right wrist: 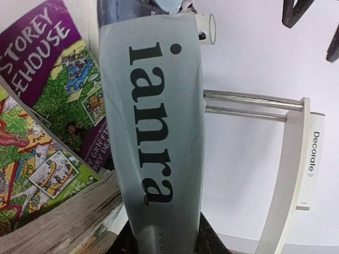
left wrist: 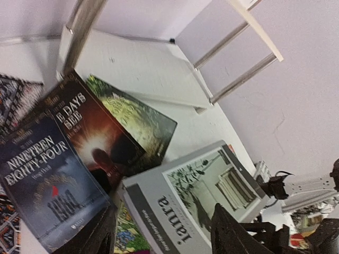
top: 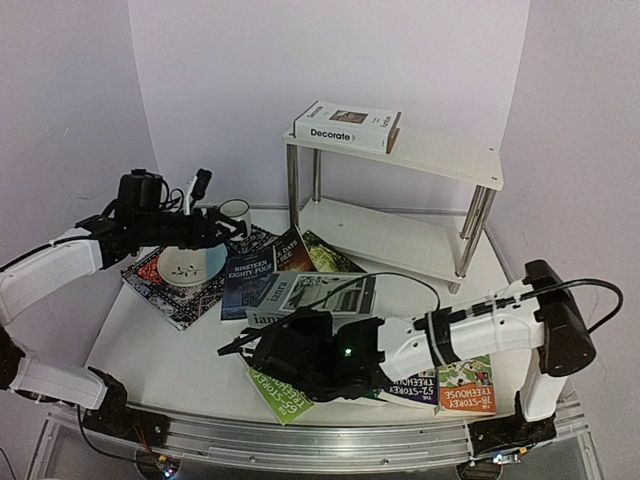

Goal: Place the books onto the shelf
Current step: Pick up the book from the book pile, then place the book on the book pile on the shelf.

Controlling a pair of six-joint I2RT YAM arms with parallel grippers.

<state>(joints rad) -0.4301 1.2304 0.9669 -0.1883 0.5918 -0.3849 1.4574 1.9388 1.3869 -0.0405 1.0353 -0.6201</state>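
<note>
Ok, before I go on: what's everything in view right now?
white two-tier shelf with chrome legs: one, white, back right.
white "Decorate" book: one, white, flat on the top tier.
dark paperbacks: three, blue-black, red-black, green-black, overlapping left of the shelf.
grey-white paperback: one, grey-white, centre, in front of them.
cartoon Treehouse paperbacks: five visible, two green, two purple, one orange, near edge under the right arm.
black-white patterned placemat: one, black-white, left.
white ceramic bowl: one, white, on the placemat.
white mug: one, white, behind the bowl.
left claw: one, black, open, over the placemat.
right claw: one, black, closed on the grey-white paperback's spine.
</note>
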